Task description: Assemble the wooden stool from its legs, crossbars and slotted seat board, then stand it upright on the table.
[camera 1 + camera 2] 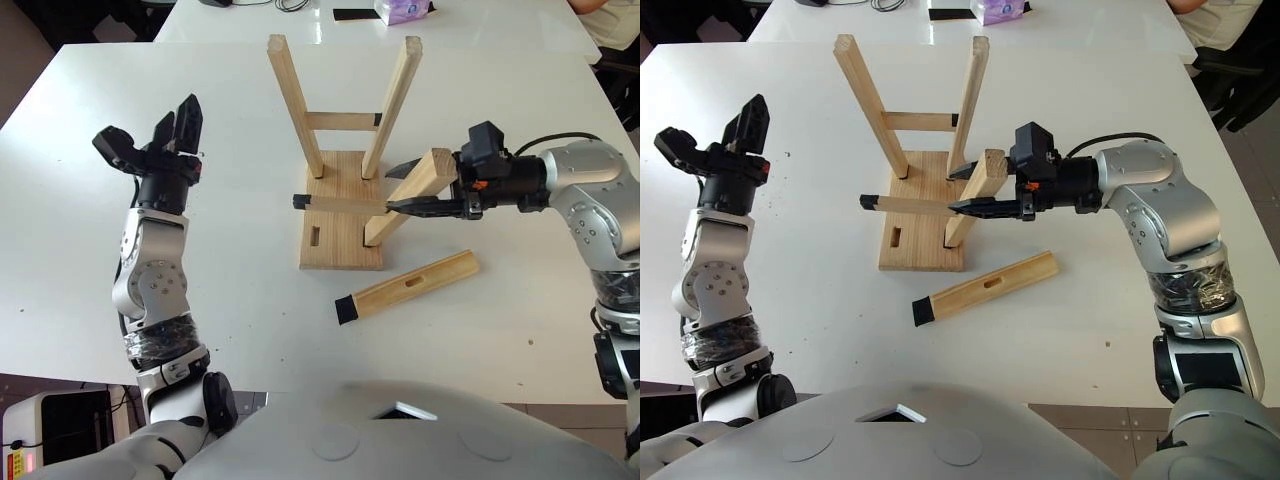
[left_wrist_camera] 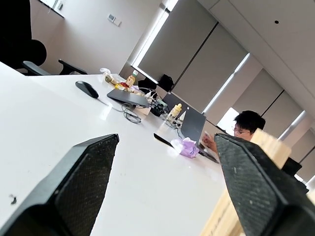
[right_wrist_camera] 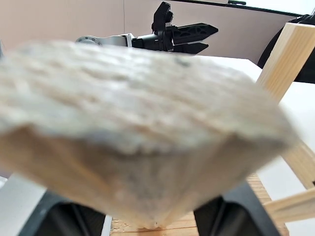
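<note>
The slotted seat board (image 1: 340, 225) lies flat on the white table. Two legs (image 1: 295, 105) (image 1: 393, 105) stand in its far end, joined by a crossbar (image 1: 340, 121). My right gripper (image 1: 404, 188) is shut on a third leg (image 1: 415, 190), which leans tilted over the board's right side. From that leg a thin crossbar (image 1: 340, 203) with a black tip juts left; the leg's blunt end (image 3: 138, 132) sits between the finger pads. A fourth leg (image 1: 405, 287) lies loose near the front. My left gripper (image 1: 150, 135) is held up at the left, open, holding nothing.
The table's front edge (image 1: 300, 385) runs close below the loose leg. A purple tissue pack (image 1: 405, 10) and a black phone (image 1: 355, 14) lie on the table behind. Bare tabletop spreads between the left arm and the board.
</note>
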You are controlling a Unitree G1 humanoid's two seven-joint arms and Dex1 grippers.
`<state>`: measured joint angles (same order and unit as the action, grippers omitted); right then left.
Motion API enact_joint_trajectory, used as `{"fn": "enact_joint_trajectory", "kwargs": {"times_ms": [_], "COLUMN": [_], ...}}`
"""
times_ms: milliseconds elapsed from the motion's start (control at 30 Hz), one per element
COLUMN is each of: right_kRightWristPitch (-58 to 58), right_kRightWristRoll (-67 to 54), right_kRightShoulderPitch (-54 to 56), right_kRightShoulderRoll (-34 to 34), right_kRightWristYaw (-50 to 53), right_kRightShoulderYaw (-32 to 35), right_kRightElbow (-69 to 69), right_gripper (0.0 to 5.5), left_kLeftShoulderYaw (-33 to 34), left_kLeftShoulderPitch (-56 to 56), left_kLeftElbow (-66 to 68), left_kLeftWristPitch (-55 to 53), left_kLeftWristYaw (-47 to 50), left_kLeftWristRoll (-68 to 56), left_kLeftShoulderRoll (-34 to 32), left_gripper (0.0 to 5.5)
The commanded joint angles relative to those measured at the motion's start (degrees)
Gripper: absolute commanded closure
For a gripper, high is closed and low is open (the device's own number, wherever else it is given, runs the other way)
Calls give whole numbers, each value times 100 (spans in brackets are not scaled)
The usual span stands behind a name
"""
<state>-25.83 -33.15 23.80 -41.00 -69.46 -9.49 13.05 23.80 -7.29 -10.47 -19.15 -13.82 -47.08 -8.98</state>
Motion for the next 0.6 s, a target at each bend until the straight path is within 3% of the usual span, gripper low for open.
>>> {"fn": "enact_joint_trajectory", "kwargs": {"times_ms": [33,333,467,500,600], "right_kRightWristPitch": [-174,-269,-287,-256,-542], "right_kRightWristRoll": [541,846,173,15,-327], "right_kRightShoulderPitch": [-308,-342,-138,14,259], "right_kRightShoulderRoll": [61,169,402,484,513], "right_kRightWristYaw": [142,567,840,896,1042], "right_kRightShoulderYaw": [-597,-951,-186,28,417], "right_kRightElbow": [-96,-468,-390,-396,-170], "right_gripper": [349,349,349,312,275], "left_kLeftShoulderYaw": [-175,-380,-305,-259,-174], "left_kLeftShoulderPitch": [102,165,190,249,364], "left_kLeftElbow": [-136,-158,-75,-97,-125], "left_kLeftWristPitch": [66,200,261,294,340], "left_kLeftWristYaw": [-27,-23,-28,-1,29], "left_kLeftWristRoll": [149,306,296,289,296], "left_kLeftShoulderRoll": [54,164,158,165,163], "left_gripper": [189,189,189,189,189]}}
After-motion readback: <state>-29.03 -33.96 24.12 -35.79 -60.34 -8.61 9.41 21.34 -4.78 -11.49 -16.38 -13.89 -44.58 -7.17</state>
